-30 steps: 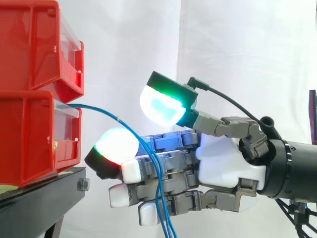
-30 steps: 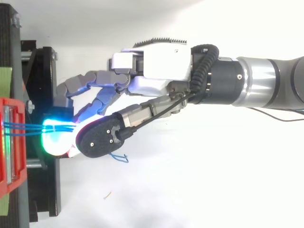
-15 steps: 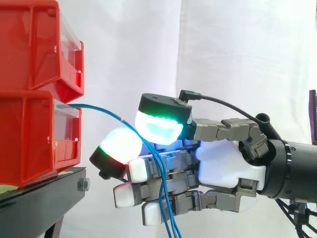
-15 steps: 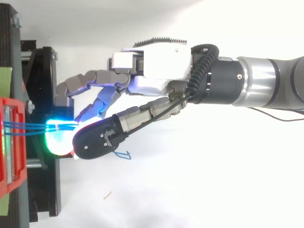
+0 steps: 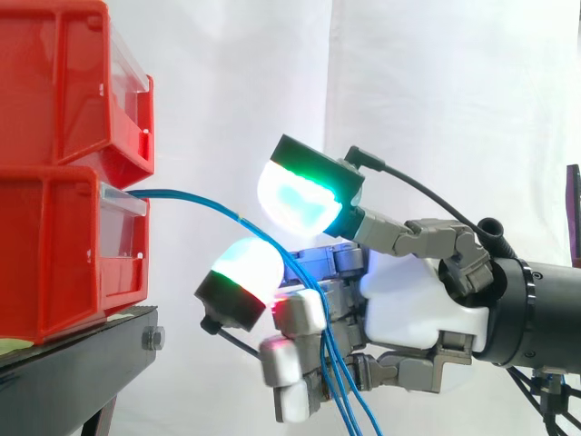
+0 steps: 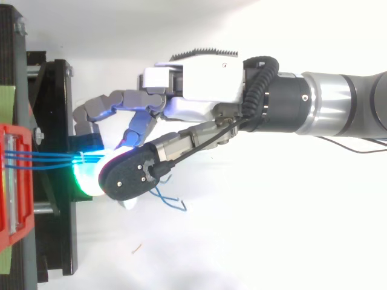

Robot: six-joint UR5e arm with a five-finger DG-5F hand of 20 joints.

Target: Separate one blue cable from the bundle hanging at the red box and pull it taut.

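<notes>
Side view: hand (image 5: 408, 300) is sitting nearest, coming in from the right with the palm facing the bins. Lower fingertips (image 5: 298, 311) are curling in toward the palm with the blue cables (image 5: 200, 202) running down through them, so the hand is closing on the bundle rather than on one strand. The thumb pad (image 5: 300, 195), glowing cyan and green, is standing raised above the cables and apart from them. A second big pad (image 5: 245, 272), glowing white and green, is sitting just under the arc of the bundle. The cables are leaving the front of the lower red bin (image 5: 54, 254), arcing over to the hand, then hanging loose below it, not taut. The upper red bin (image 5: 54, 82) is stacked on the lower one, and both are resting on the black stand (image 5: 73, 363). The white curtain (image 5: 436, 91) is hanging behind it all. The top view is adding what the side one is hiding: at the bin (image 6: 15, 181) the cables are lying as separate parallel strands (image 6: 48, 158), converging at the glowing pad. Loose cable ends (image 6: 172, 202) are curling out below the thumb. From above, the thumb is covering the spot where the fingers are meeting the bundle.
</notes>
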